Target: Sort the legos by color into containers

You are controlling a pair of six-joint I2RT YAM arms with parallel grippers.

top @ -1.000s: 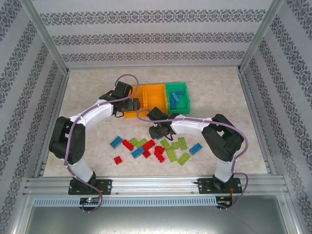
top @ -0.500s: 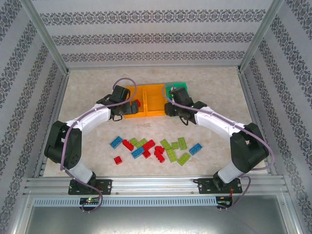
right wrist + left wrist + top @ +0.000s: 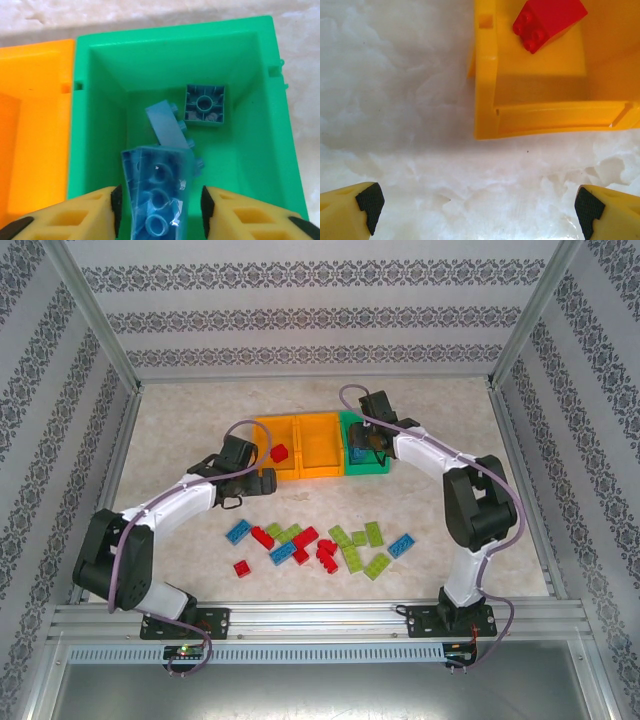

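- The right gripper (image 3: 160,205) hangs over the green bin (image 3: 100,125). Its yellow fingers stand narrowly apart on either side of a long blue brick (image 3: 157,190), which is underside up with its tubes showing. Whether the pads press on it I cannot tell.
- That brick lies tilted at the near end of the bin. A paler blue sloped piece (image 3: 167,127) sits just beyond it, and a square blue brick (image 3: 205,105), also underside up, lies toward the far wall.
- In the top view the green bin sits at the right end of the row, with the right gripper (image 3: 362,445) above it. Its left wall is against the middle orange bin (image 3: 30,125), which in turn stands against the left orange bin (image 3: 275,473).
- One red brick (image 3: 547,22) rests on its side inside the left orange bin (image 3: 545,115).
- The left gripper (image 3: 479,215) is spread wide and empty. It hangs over bare table (image 3: 395,75) just in front of that bin's near wall.
- The loose legos (image 3: 310,545) lie scattered between the bins and the arm bases — red, blue and lime green mixed, some touching.
- The table is pale and marbled, closed in by patterned walls (image 3: 320,320) and a metal frame (image 3: 320,618).
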